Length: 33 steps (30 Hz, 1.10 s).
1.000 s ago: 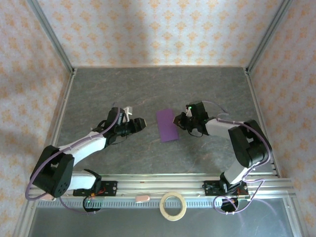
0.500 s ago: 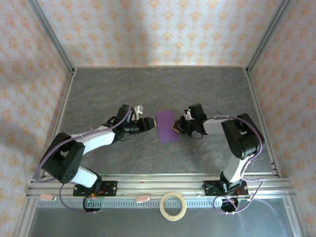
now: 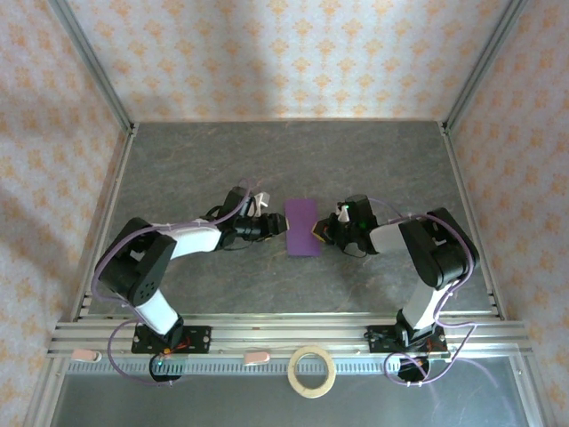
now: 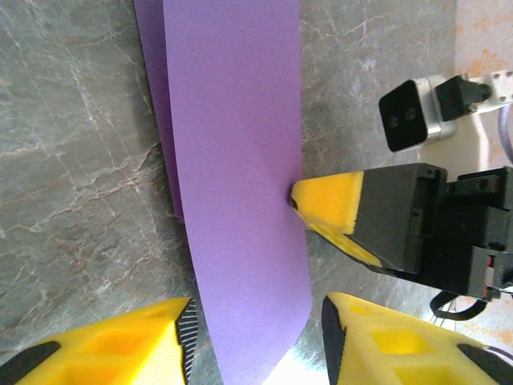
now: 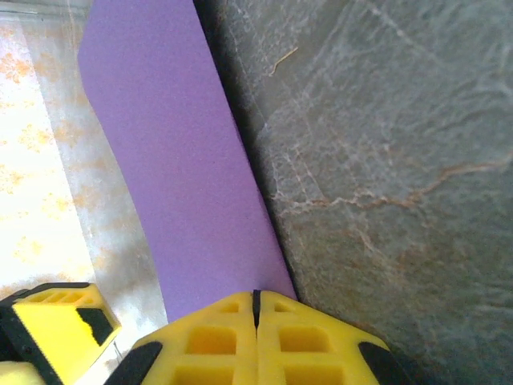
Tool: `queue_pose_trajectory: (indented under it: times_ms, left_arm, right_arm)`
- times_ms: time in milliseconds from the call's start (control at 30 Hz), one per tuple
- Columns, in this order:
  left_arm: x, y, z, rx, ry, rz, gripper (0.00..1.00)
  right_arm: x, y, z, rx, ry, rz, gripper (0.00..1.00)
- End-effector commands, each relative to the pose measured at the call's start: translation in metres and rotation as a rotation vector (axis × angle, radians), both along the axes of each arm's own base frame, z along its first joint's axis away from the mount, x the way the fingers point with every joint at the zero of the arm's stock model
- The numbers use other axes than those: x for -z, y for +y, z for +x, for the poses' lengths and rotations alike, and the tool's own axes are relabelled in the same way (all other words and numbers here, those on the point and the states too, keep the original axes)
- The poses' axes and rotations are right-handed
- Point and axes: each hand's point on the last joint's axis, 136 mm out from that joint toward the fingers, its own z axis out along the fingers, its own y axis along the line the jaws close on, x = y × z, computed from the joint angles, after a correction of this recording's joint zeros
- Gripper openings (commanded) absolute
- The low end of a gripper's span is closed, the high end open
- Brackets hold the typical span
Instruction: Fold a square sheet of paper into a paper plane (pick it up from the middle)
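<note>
Plainly the thin purple folded sheet of paper [image 3: 301, 227] lies on the grey marbled table [image 3: 382, 160] between the arms, the right gripper [image 3: 318, 231] pinching its right edge, the left gripper [image 4: 256, 337] spread astride the opposite edge. If the left jaws close off-line or tug against that pinch, the layers could slip and skew the crease.

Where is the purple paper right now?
Seen from above, the purple paper sits mid-table between the two arms, the open left gripper at its left edge and the shut right gripper touching its right edge.
</note>
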Motion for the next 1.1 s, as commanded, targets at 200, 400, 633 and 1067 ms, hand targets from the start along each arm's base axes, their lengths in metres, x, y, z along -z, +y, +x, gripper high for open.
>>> queue_pose_trajectory:
  times_ms: [200,400,633,1067]
  left_arm:
    - [0.001,-0.017,0.011,0.026,0.006,-0.055,0.41]
    - [0.011,-0.019,0.013,0.020,0.035,-0.046,0.41]
    - [0.014,-0.025,0.014,0.030,0.048,-0.066,0.37]
    - [0.025,-0.025,0.015,0.022,0.082,-0.037,0.41]
  right_arm:
    - [0.024,-0.013,-0.017,0.039,0.094,-0.055,0.06]
    - [0.024,-0.014,-0.017,0.045,0.095,-0.056,0.06]
    - [0.027,-0.016,-0.019,0.053,0.100,-0.057,0.06]
    - [0.025,-0.016,-0.019,0.055,0.096,-0.055,0.06]
